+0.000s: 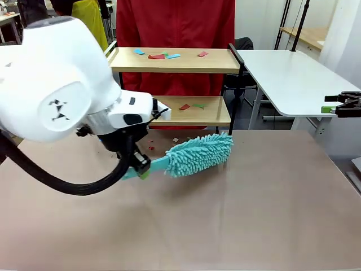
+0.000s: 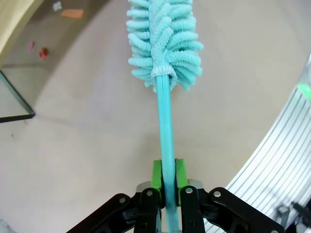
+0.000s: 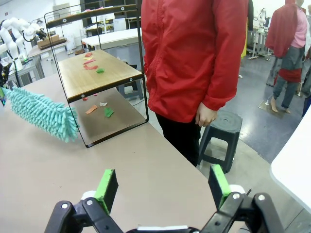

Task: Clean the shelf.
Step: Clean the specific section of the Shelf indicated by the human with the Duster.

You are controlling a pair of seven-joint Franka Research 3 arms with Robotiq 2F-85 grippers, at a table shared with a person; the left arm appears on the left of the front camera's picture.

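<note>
Left gripper [image 2: 167, 174]: jaws clamped narrow on the thin teal handle of a duster [image 1: 200, 153], green pads [image 2: 156, 174] pressed to either side of the stick. The handle runs straight out from the fingers to the fluffy teal head.

In the front view I see the left arm reaching in over the brown table [image 1: 237, 214], with the duster head low above the surface. I cannot tell whether the fibres touch the table.

The shelf [image 1: 175, 61] stands at the far edge of the table, directly in front of a person in a red jacket [image 1: 175, 25]. The duster head sits just in front of its lower board, near the right-hand post, not on either board.

Coloured paper scraps [image 1: 157, 56] lie on the top board: blue, red, green. More red and green ones lie on the lower board, and a few small bits on the table under and before the frame.

Right gripper [image 3: 164, 187]: jaws spread wide, nothing between the pads. In the front view it hangs at the right edge, off the table's side and well apart from the shelf. A white side table [image 1: 287, 79] stands behind it.
</note>
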